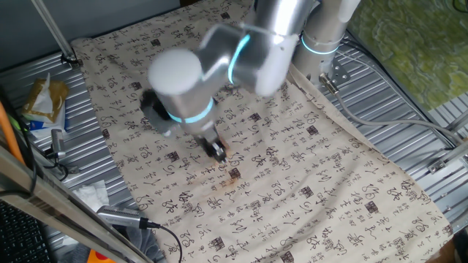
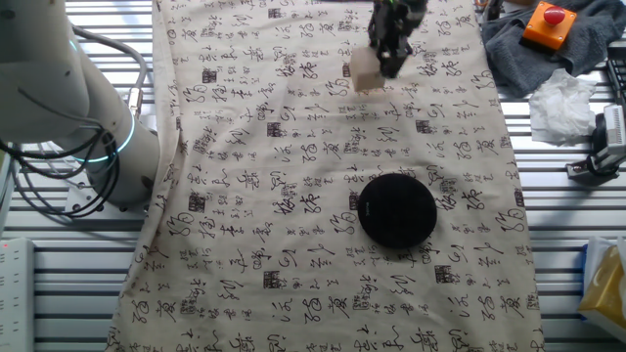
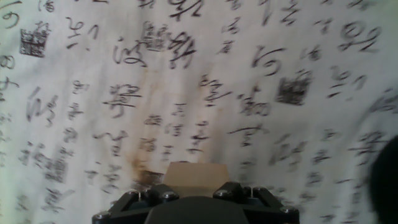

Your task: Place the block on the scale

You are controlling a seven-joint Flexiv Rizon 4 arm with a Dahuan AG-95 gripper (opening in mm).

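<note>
Tan cube block (image 2: 364, 71) held off cloth, well apart from flat black round scale (image 2: 396, 209).

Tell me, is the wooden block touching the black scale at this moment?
Apart. In the other fixed view the block sits at the gripper near the top of the cloth, while the scale lies lower down, with a wide stretch of printed cloth between them.

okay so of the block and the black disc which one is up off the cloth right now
The block. The gripper holds it between its fingers above the cloth, while the black disc lies flat on the cloth, apart from it.
</note>
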